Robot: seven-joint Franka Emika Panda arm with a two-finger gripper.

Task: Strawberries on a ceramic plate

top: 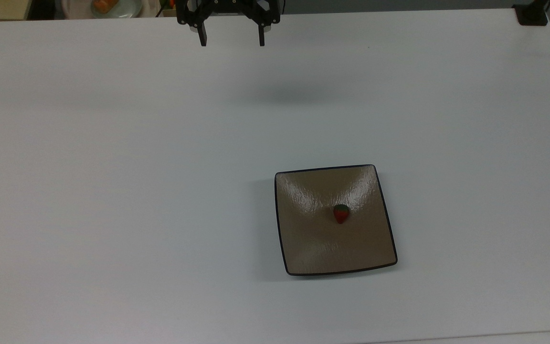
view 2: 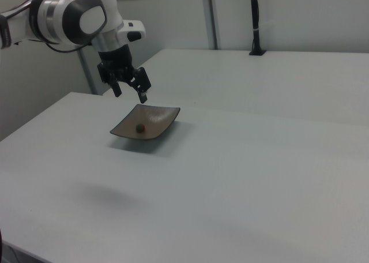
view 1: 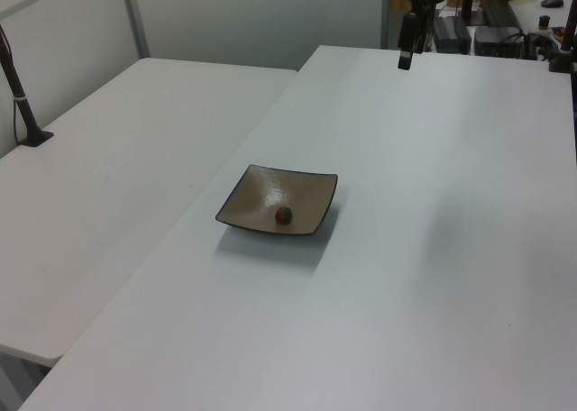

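Note:
A small red strawberry [top: 341, 214] with a green cap lies near the middle of the square tan-brown plate [top: 303, 239] with its thin black rim. The strawberry [view 1: 283, 215] and plate [view 1: 261, 204] also show in the left view, and the strawberry [view 2: 139, 127] on the plate [view 2: 155, 121] in the right view. My gripper [top: 231, 42] hangs open and empty high above the table's far edge in the top view, well away from the plate. The gripper [view 2: 131, 94] shows both fingers spread in the right view.
A round pale plate with orange food [top: 108, 5] sits beyond the table's far edge in the top view. A black clamp [top: 532, 15] grips the far right corner. A second white table [view 1: 108, 186] adjoins on the left view's left.

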